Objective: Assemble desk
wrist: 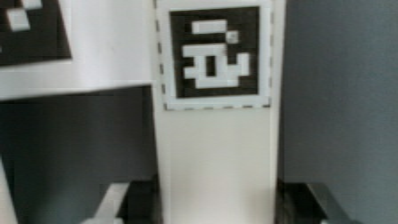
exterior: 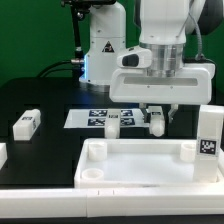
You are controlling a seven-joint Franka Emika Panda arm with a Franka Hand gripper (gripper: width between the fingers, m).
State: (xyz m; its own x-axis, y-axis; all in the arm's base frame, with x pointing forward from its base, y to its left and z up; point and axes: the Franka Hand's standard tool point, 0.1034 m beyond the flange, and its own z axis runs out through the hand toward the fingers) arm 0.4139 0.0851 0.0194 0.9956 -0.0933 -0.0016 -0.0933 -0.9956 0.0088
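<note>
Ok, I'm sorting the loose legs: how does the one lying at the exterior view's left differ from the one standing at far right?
In the exterior view, the left leg lies flat on the black table, apart from the desk panel; the right leg stands upright in the panel's near right corner. The right leg's tag faces the camera; the left leg's is on top. Both are short white bars.
</note>
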